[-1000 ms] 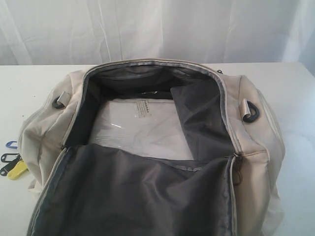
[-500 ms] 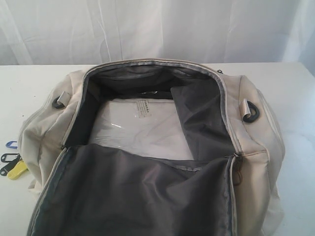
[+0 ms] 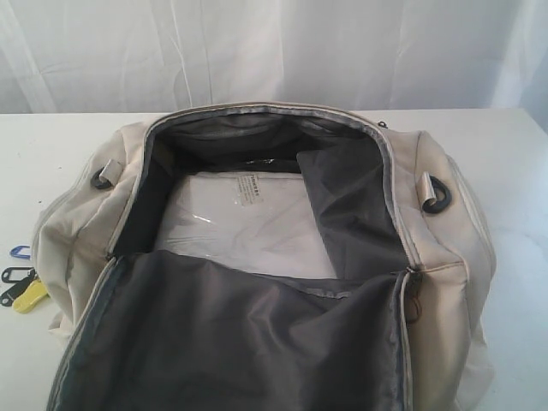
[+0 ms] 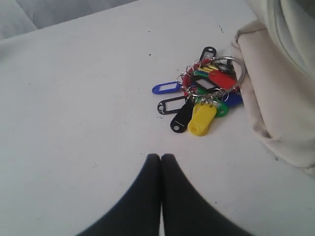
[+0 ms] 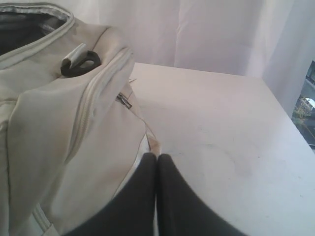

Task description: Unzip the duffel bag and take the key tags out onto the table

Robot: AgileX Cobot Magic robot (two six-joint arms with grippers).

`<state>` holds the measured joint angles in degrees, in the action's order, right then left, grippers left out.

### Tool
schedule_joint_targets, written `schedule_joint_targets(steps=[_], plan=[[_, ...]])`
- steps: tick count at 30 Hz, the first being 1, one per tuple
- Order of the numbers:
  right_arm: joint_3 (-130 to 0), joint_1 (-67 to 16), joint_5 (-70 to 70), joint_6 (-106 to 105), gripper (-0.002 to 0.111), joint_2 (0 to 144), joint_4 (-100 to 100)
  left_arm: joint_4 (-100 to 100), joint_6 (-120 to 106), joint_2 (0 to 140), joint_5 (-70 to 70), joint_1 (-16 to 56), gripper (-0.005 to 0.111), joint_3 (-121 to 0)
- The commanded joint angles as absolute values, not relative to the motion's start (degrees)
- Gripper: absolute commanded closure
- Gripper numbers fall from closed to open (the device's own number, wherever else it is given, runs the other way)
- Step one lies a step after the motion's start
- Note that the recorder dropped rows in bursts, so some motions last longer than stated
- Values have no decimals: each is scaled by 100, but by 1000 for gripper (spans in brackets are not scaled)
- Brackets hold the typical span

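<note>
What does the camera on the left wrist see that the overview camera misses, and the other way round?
Only the left wrist view: the whole bunch of key tags, every colour, and the shut left claw. Only the exterior view: the duffel bag lying unzipped, with its dark lining and a flat clear-wrapped packet inside. Both: the white table, the bag's cream fabric, and a few tags lying beside the bag.

White curtain behind a white table, in soft even light.
A pleated white curtain [image 3: 274, 51] fills the upper third of the exterior frame; below it the plain white table [image 3: 51, 145] runs edge to edge, showing at mid left and mid right. In the right wrist view a narrow gap [image 5: 308, 105] past the curtain's edge shows blurred blue and green.
</note>
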<state>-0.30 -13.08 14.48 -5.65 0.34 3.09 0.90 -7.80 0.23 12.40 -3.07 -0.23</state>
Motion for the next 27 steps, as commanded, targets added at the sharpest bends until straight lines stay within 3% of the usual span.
schedule_joint_targets(steps=[1, 27], plan=[[0, -1274, 1362, -578, 108, 0, 306, 0, 39, 0, 1283, -267, 107, 0], [0, -1277, 1399, -683, 108, 0, 306, 30, 621, 0, 1199, -210, 107, 0]])
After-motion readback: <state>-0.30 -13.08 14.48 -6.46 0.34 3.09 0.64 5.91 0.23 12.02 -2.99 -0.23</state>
